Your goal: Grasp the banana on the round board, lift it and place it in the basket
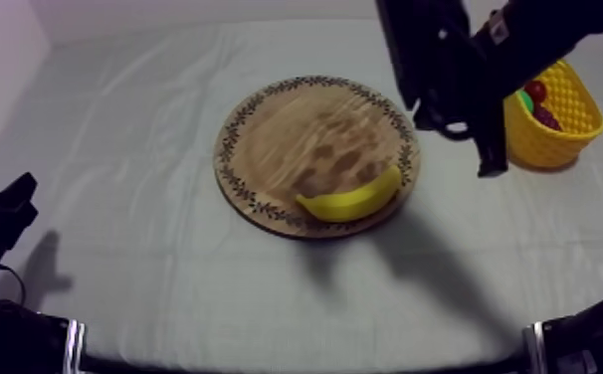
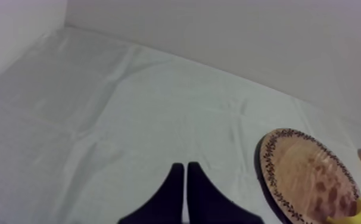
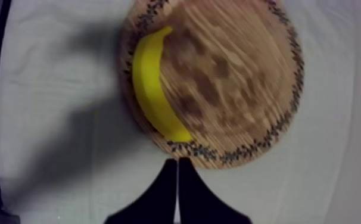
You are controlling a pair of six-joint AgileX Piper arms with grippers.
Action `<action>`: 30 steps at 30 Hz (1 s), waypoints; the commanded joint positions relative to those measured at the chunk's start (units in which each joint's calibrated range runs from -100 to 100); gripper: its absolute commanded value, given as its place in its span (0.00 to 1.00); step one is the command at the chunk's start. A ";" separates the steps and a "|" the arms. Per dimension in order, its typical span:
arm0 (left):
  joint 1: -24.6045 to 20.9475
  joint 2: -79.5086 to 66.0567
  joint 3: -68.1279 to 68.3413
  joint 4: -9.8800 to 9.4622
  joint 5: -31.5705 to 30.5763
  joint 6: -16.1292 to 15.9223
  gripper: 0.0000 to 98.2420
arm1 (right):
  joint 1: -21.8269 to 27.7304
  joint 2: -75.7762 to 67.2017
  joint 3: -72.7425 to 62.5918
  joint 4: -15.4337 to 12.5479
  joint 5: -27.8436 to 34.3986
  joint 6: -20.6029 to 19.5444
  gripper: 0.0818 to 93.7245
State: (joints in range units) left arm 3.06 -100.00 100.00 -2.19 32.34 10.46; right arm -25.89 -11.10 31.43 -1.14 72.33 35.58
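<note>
A yellow banana (image 1: 351, 201) lies on the front right rim of the round wooden board (image 1: 305, 139) in the middle of the table. The yellow basket (image 1: 564, 134) stands at the far right. My right gripper (image 1: 492, 164) hangs in the air between board and basket, above the cloth, fingers together on nothing. In the right wrist view the shut wedge (image 3: 177, 167) sits just off the board's rim (image 3: 248, 152), close to one end of the banana (image 3: 152, 89). My left gripper (image 1: 9, 204) rests low at the left, its fingers (image 2: 183, 173) lying together.
Inside the basket lie a small red fruit (image 1: 535, 91), something green (image 1: 522, 100) and a dark bunch of grapes (image 1: 548, 120). The right arm partly covers the basket's left side. Bare cloth (image 1: 146, 119) spreads left of and in front of the board.
</note>
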 commanded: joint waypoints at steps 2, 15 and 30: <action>0.01 0.00 0.00 0.02 0.00 0.02 0.00 | 0.22 2.03 -1.38 -0.65 1.63 1.31 0.12; 0.01 0.00 0.00 0.02 0.00 0.02 0.00 | 1.34 6.55 -11.56 -0.80 10.77 3.20 0.75; 0.01 0.00 0.00 0.02 0.00 0.02 0.00 | 0.26 14.75 -9.60 1.57 10.08 4.35 0.81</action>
State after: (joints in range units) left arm 3.06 -100.00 100.00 -2.19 32.34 10.46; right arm -25.57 2.36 21.79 0.47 82.46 40.05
